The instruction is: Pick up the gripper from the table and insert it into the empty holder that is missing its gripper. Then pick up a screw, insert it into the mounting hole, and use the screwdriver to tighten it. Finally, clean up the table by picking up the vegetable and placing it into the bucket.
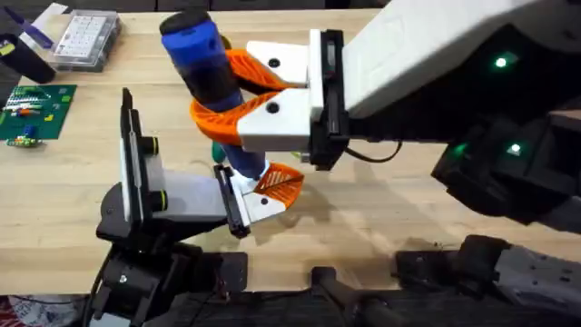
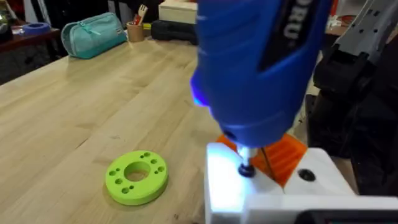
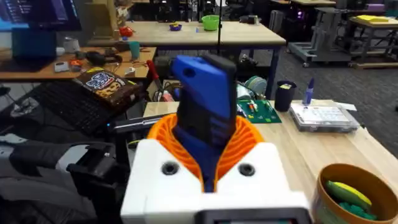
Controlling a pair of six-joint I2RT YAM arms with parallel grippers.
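We see the wooden worktop (image 1: 381, 200) spanning the overhead frame, with the right arm reaching in from the upper right. Its pincer (image 1: 238, 95), white with orange ribbed pads, is closed around the screwdriver (image 1: 204, 68), which stands tilted just left of centre, its black cap towards the top of the frame and its tip pointing down. In the right wrist view the blue body (image 3: 204, 118) rises between the orange pads (image 3: 249, 134).

The left arm sits at the lower left of the overhead frame, and its pincer (image 1: 268, 191) lies just below the driver's tip; its fingers are shut. In the left wrist view the lit tip (image 2: 246, 168) bears down on a dark screw head on a white block (image 2: 249, 193) at the lower right.

The bucket (image 3: 351, 193) shows at the lower right of the right wrist view, with green and yellow pieces inside. A light green ring-shaped disc (image 2: 137, 176) lies flat on the worktop at the lower left of the left wrist view. A green circuit board (image 1: 36, 111) and a clear parts box (image 1: 86, 38) sit at the overhead's upper left.
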